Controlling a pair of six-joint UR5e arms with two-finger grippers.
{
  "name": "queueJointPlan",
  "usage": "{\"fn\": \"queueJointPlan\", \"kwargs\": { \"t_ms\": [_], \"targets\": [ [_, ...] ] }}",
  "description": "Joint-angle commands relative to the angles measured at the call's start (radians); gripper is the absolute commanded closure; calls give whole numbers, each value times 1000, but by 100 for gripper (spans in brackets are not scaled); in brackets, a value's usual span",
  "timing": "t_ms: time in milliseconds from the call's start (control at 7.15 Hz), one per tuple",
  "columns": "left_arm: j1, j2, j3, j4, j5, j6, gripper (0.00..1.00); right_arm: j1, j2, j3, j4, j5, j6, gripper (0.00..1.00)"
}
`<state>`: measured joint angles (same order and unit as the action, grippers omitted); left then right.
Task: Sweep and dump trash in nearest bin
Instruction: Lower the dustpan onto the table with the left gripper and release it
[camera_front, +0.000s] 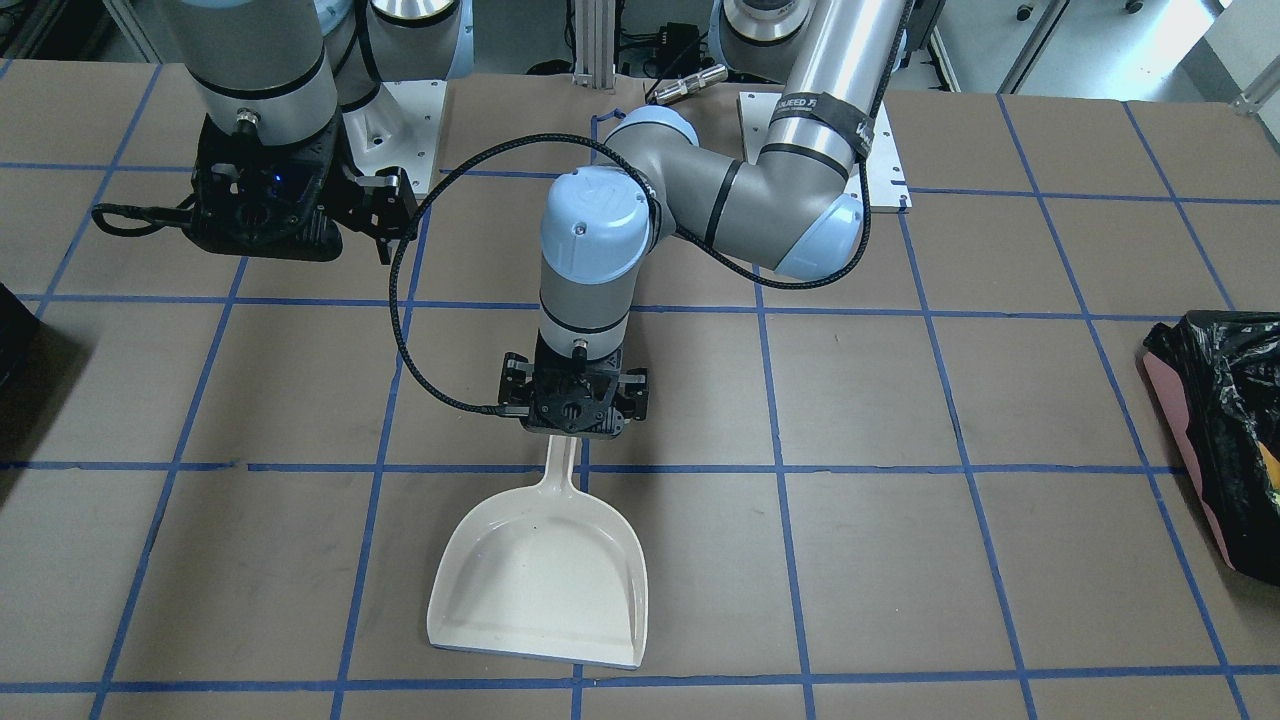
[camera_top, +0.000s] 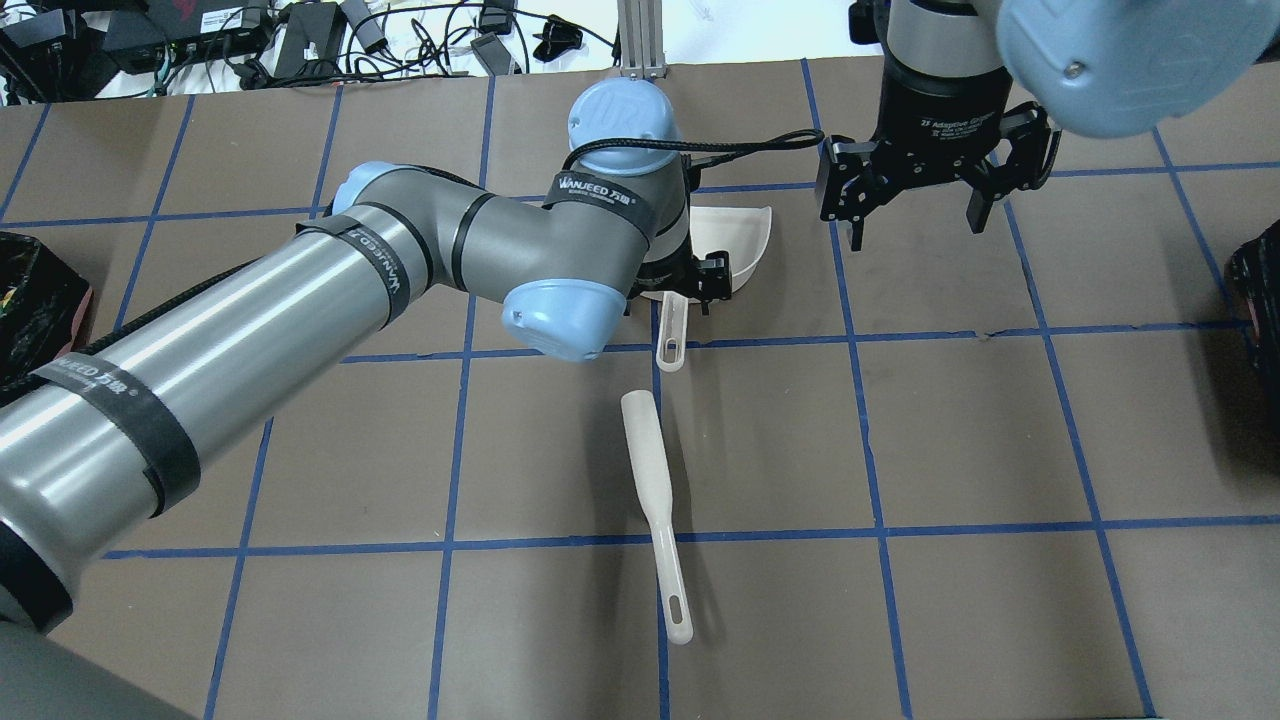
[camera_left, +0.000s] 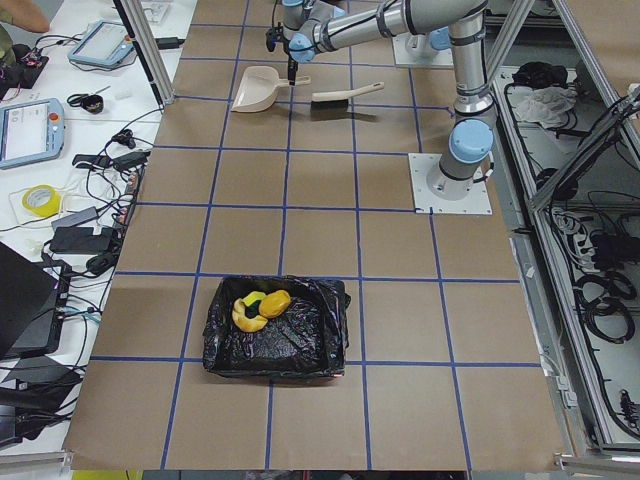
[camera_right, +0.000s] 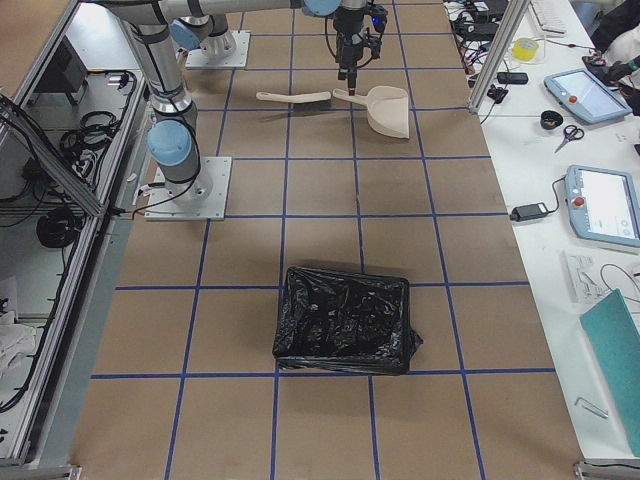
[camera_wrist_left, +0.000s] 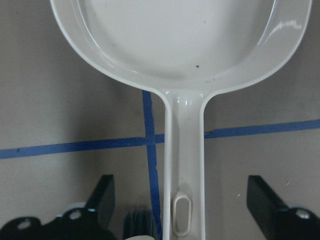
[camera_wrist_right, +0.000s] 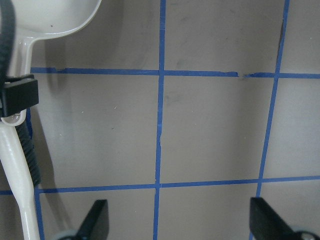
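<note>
The trash (camera_left: 260, 308), orange and yellow pieces, lies inside the bin (camera_left: 300, 340), a pink-sided box lined with a black bag; the bin also shows at the edge of the front view (camera_front: 1225, 430). The white dustpan (camera_front: 545, 570) lies empty on the table. My left gripper (camera_wrist_left: 182, 195) is open, with its fingers on either side of the dustpan handle (camera_wrist_left: 184, 150) and apart from it; it also shows in the overhead view (camera_top: 690, 285). My right gripper (camera_top: 915, 210) is open and empty, hovering beside the dustpan (camera_top: 745, 240).
A white brush (camera_top: 652, 490) lies on the table just behind the dustpan handle; it also shows in the right wrist view (camera_wrist_right: 17, 190). A second black-lined bin (camera_right: 345, 320) stands toward the table's right end.
</note>
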<state>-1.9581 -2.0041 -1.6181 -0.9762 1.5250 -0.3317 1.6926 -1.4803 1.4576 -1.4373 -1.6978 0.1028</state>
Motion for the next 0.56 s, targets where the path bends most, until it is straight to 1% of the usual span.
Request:
{"fn": "queueJointPlan", "kwargs": {
  "t_ms": [0, 140, 280, 419],
  "targets": [
    [82, 49, 7, -33, 0, 42, 0, -1, -2, 0, 3, 3, 3, 0],
    [126, 83, 27, -95, 0, 54, 0, -1, -2, 0, 6, 13, 9, 0],
    [196, 115, 73, -175, -2, 124, 0, -1, -6, 0, 8, 18, 2, 0],
    [268, 152, 117, -273, -5, 213, 0, -1, -9, 0, 2, 53, -36, 0]
  ]
}}
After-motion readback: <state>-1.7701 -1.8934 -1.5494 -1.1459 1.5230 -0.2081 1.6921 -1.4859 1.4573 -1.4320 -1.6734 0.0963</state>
